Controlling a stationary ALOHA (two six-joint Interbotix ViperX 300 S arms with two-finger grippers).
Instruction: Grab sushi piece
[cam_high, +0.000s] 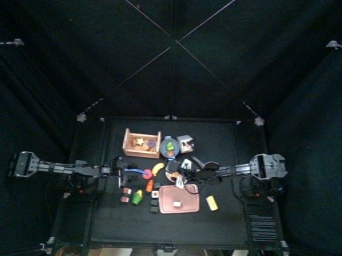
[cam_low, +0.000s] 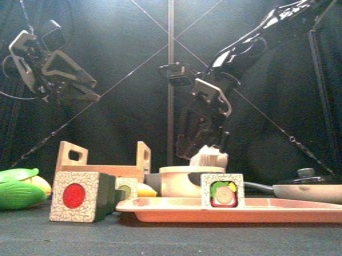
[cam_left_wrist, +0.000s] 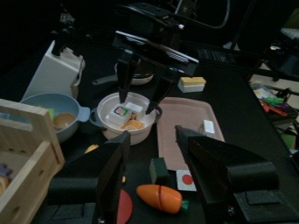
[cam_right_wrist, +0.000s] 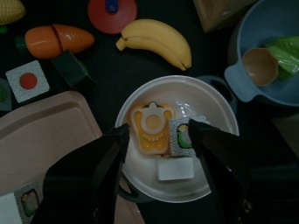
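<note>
A white bowl (cam_right_wrist: 176, 105) holds an orange bell pepper slice (cam_right_wrist: 151, 128), a green-and-white sushi piece (cam_right_wrist: 184, 138) and a white piece (cam_right_wrist: 173, 171). My right gripper (cam_right_wrist: 162, 131) is open and hangs just above this bowl, one jaw on each side of the orange piece, not touching it. It also shows in the left wrist view (cam_left_wrist: 146, 92) over the bowl (cam_left_wrist: 126, 115). A sushi roll (cam_low: 223, 190) stands on the pink tray (cam_low: 174, 208). A red-centred sushi block (cam_low: 78, 196) stands at the front left. My left gripper (cam_left_wrist: 152, 140) is open and empty, raised at the left.
Around the bowl lie a banana (cam_right_wrist: 158, 39), an orange vegetable (cam_right_wrist: 59, 39) and a blue bowl (cam_right_wrist: 274, 83) with a green piece. A wooden crate (cam_low: 100, 160) stands behind, a green toy (cam_low: 20, 188) at the far left, and a dark pan (cam_low: 305, 185) at the right.
</note>
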